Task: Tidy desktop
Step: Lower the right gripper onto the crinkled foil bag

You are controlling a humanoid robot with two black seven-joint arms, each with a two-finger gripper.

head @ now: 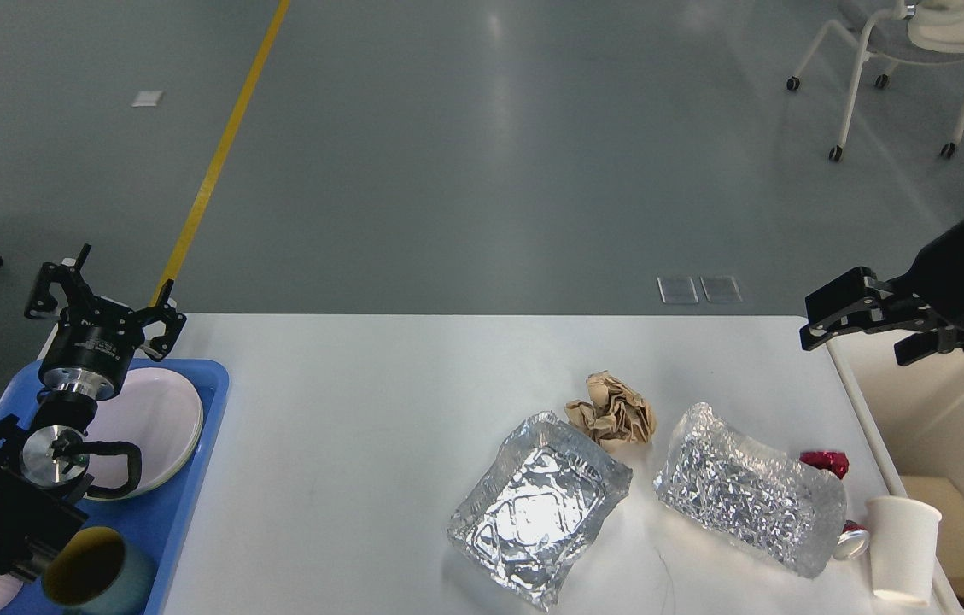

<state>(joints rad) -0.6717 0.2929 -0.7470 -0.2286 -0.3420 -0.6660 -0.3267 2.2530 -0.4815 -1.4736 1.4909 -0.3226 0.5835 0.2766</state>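
Note:
The white desktop (pixel 379 401) carries litter on its right half: a crumpled brown paper ball (pixel 614 418), a flat foil bag (pixel 537 508), a crinkled silvery bag (pixel 746 500), a red wrapper (pixel 823 463), a can end (pixel 849 538) and a white paper cup (pixel 904 547). My left gripper (pixel 106 299) is open and empty above the desktop's far left corner. My right gripper (pixel 853 346) is open and empty, hovering over the desktop's far right corner beside the bin.
A blue tray (pixel 183 478) on the left holds a white plate (pixel 148 427) and a teal mug (pixel 89 581). A cream bin (pixel 960 410) stands off the right edge with a cardboard box (pixel 960 538) inside. A wheeled chair (pixel 900 51) is far back right.

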